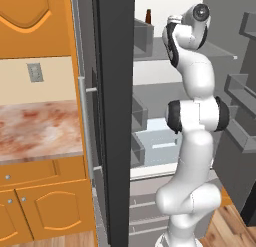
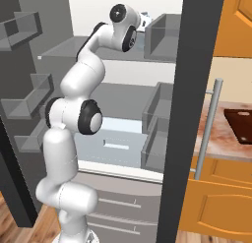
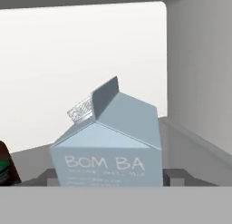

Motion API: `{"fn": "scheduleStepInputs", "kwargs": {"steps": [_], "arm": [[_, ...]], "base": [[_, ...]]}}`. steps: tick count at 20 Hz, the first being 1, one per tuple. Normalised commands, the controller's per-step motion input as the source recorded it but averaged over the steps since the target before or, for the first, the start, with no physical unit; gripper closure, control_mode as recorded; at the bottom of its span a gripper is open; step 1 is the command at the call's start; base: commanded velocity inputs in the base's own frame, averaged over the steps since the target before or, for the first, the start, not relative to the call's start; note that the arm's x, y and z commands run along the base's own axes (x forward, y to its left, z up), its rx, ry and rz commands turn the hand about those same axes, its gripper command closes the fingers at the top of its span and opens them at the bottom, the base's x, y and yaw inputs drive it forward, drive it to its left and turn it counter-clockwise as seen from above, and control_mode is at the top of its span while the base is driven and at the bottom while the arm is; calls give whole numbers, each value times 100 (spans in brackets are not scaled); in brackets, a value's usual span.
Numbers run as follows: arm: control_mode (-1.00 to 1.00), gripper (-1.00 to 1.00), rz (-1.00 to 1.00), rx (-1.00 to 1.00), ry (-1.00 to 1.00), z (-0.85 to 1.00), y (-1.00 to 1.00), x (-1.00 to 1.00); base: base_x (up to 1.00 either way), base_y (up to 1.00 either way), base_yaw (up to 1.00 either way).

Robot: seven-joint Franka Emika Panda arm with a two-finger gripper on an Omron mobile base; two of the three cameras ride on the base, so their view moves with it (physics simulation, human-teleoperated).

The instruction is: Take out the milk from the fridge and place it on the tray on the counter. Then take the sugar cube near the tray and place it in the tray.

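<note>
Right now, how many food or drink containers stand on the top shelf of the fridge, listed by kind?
Milk carton: 1
Dark brown bottle: 1
Total: 2

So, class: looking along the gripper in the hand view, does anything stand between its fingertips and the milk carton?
Nothing visible does. The milk sits straight ahead, with the gripper fingertips on either side of its upper body. The dark brown bottle stands off to one side, out of the path.
</note>
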Motion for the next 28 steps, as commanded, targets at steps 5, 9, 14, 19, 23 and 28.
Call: {"fn": "scheduleStepInputs", "kwargs": {"steps": [5, 9, 14, 19, 23, 28], "arm": [[-100, 100, 7, 0, -3, 0, 50, -100], [-100, 100, 11, 7, 2, 9, 32, -99], [-100, 100, 12, 9, 1, 27, 24, -100], [-100, 100, 12, 2, -2, 14, 34, -100], [-100, 100, 13, 0, -7, 0, 32, -100], [-100, 100, 12, 0, -16, 0, 34, -100]], "base": [[0, 0, 0], [0, 0, 0], [0, 0, 0], [0, 0, 0], [0, 0, 0], [0, 0, 0]]}}
